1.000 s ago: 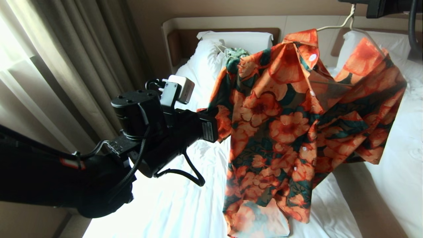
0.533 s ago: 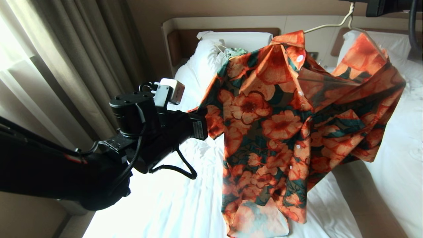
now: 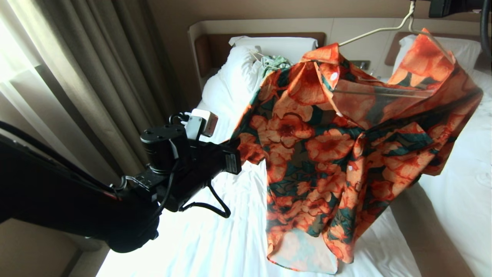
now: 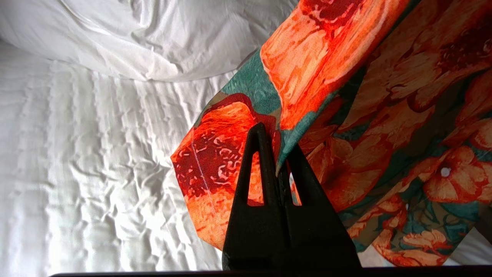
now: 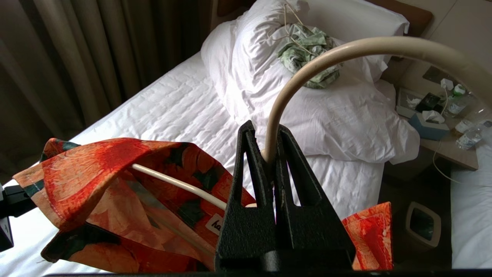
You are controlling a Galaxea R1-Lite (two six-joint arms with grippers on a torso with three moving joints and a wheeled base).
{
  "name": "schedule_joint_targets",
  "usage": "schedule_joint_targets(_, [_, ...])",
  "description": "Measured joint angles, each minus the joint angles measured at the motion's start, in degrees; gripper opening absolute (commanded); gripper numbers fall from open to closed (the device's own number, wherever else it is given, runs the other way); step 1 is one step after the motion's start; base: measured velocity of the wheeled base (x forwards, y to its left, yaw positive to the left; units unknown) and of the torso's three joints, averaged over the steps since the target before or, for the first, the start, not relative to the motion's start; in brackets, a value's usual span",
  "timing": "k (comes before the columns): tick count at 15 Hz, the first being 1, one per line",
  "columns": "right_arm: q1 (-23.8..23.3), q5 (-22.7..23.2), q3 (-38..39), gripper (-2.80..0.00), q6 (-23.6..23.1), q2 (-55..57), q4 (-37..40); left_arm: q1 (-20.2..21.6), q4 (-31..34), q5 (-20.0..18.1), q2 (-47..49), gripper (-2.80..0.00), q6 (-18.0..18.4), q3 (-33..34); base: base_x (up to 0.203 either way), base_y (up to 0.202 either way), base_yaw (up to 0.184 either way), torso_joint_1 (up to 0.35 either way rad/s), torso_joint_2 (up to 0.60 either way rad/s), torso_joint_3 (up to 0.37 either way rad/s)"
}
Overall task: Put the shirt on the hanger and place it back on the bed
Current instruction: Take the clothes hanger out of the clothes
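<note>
With the right pincer clamping the hanger hook and the left pincer gripping the shirt sleeve, we are mid-draping; next, seat that shoulder over the hanger end.

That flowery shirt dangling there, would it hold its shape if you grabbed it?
Probably not: the shirt sags in folds under the hanger, so it looks floppy. It seems light, since the left gripper lifts its sleeve by a small pinch.

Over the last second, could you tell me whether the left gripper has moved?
Yes. The left gripper, pinching the shirt, dropped lower over the bed.
</note>
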Motion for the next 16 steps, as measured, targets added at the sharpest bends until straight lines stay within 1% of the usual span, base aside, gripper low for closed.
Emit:
schedule_joint_targets(2, [-0.09, -0.05, -0.02, -2.8, 0.0, -0.13, 0.27, 0.13, -0.84, -0.11, 0.43, -2.8, -0.16, 2.33, 0.0, 0.0, 0.0, 0.0, 0.0, 0.0])
schedule_joint_targets(4, [-0.13, -0.07, -0.06, -2.8, -0.05, -0.13, 0.24, 0.12, -3.11, -0.06, 0.6, -2.8, 0.0, 3.18, 0.0, 0.0, 0.0, 0.0, 0.0, 0.0])
schedule_joint_targets(6, [-0.17, -0.06, -0.17, -2.8, -0.07, -0.13, 0.24, 0.04, -3.25, 0.1, 0.47, -2.8, 0.05, 3.48, 0.0, 0.0, 0.0, 0.0, 0.0, 0.0])
schedule_joint_targets(9, [-0.16, -0.07, -0.16, -2.8, -0.02, -0.09, 0.3, -0.6, -2.05, 1.52, -1.55, -2.8, 0.44, 2.33, 0.0, 0.0, 0.0, 0.0, 0.0, 0.0])
schedule_joint_targets(12, [-0.13, -0.07, 0.05, -2.8, -0.02, 0.11, 0.41, -2.28, 1.24, 1.84, -4.63, -2.8, 0.51, 1.28, 0.0, 0.0, 0.0, 0.0, 0.0, 0.0])
schedule_joint_targets(14, [-0.11, -0.08, 0.06, -2.8, 0.0, 0.24, 0.41, -2.72, 1.51, 1.88, -5.68, -2.8, 0.59, 1.47, 0.0, 0.0, 0.0, 0.0, 0.0, 0.0])
schedule_joint_targets(16, [-0.13, -0.07, 0.06, -2.8, 0.0, 0.3, 0.39, -3.25, 1.59, 1.84, -6.74, -2.8, 1.59, 2.55, 0.0, 0.0, 0.0, 0.0, 0.0, 0.0])
